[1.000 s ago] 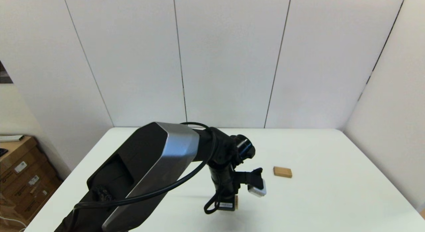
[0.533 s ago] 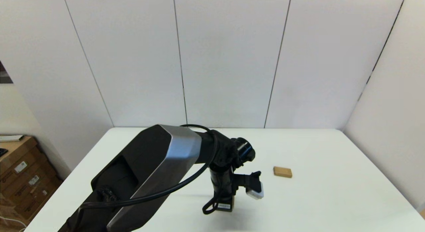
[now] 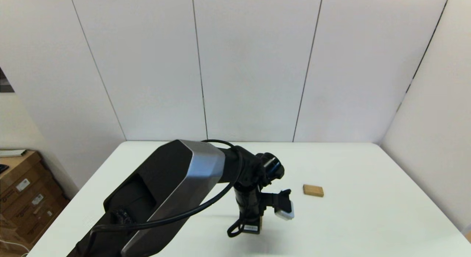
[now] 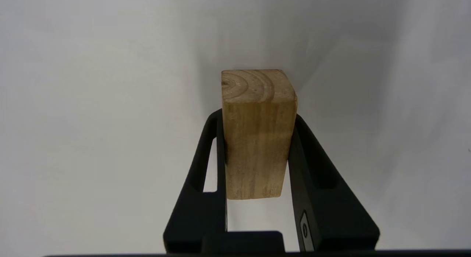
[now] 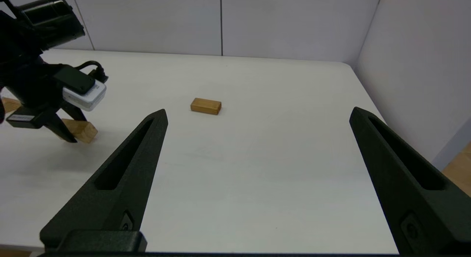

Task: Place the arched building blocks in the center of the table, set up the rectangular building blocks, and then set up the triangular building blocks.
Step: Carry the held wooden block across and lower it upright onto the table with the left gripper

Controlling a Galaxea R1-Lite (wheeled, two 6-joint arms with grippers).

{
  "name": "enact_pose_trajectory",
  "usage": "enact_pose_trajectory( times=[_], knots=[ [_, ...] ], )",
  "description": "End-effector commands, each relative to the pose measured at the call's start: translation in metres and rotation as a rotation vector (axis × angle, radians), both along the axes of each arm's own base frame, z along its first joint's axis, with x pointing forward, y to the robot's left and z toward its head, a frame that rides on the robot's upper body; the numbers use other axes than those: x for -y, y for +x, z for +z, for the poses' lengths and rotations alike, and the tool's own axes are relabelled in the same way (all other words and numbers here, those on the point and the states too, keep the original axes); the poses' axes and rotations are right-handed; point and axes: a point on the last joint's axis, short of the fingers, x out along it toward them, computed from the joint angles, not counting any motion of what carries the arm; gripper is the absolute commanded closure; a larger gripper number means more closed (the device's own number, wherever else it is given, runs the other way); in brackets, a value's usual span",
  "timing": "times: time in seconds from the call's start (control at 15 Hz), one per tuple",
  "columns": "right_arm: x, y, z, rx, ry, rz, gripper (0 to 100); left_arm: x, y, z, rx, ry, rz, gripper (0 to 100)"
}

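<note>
Left side of the white surface point(image 3: 353, 220): left arm reaches in from the near-left corner, wrist pointed straight down near the middle. Left gripper point(image 4: 257, 139) closed on a light-wood block point(image 4: 257, 135), fingers pressed to its two side faces, end grain facing out sideways. From the wrist view the cut-out is hidden, so I cannot confirm it is the arch; the right wrist view shows it low, touching or nearly touching the surface.

Judged step: setting the arch down at the centre. Next move calls for seating it flat, then opening the fingers without tipping it.

Further right: rectangular block point(image 3: 313, 190) lying flat, well apart from the left gripper, not yet stood up.

Far right: right gripper point(image 5: 257, 117) idle, fingers spread wide, holding nothing.

Triangle block: not identifiable.
</note>
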Motion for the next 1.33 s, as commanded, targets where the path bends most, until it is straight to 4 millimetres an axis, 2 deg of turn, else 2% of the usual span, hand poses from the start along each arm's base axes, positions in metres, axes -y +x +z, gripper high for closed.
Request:
enact_pose_trajectory(
  times=[0.07, 1.33],
  knots=[
    [0.0000, 0.0000, -0.0005, 0.000, -0.001, 0.001, 0, 0.0021, 0.0001, -0.0038, 0.013, 0.003, 0.002, 100],
    [0.0000, 0.0001, -0.0005, -0.001, -0.001, 0.001, 0, 0.0058, -0.0023, -0.0042, 0.029, 0.012, 0.061, 100]
  ],
)
